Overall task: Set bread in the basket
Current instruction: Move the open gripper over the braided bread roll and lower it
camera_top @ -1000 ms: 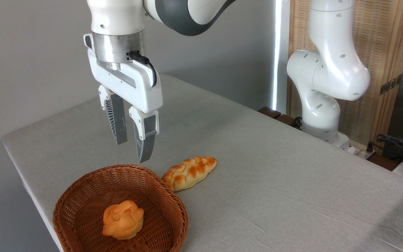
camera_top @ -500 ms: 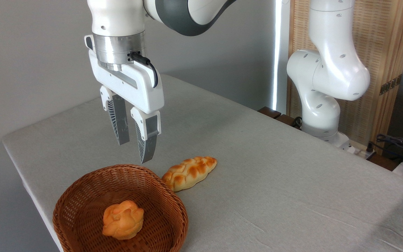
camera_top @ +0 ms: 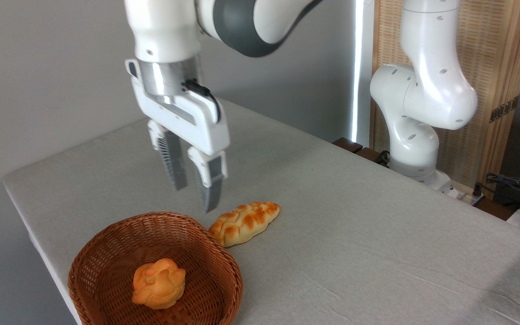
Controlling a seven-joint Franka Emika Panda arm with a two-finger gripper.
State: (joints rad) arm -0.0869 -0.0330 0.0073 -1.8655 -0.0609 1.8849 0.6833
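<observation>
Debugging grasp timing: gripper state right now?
Gripper: open, fingers empty, in the air above the table beside the bread.

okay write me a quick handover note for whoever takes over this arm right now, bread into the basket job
Pincer: open, empty, hanging above the table just behind the basket's far rim, left of the loaf.
Bread: braided loaf lying on the table, just outside the basket's right rim, not gripped.
Basket: at the table's near left corner, holding only a small round bun.
Done: nothing on the loaf yet.
Left: move over the loaf, descend, grip it, lift it, and release it in the basket beside the bun.
</observation>
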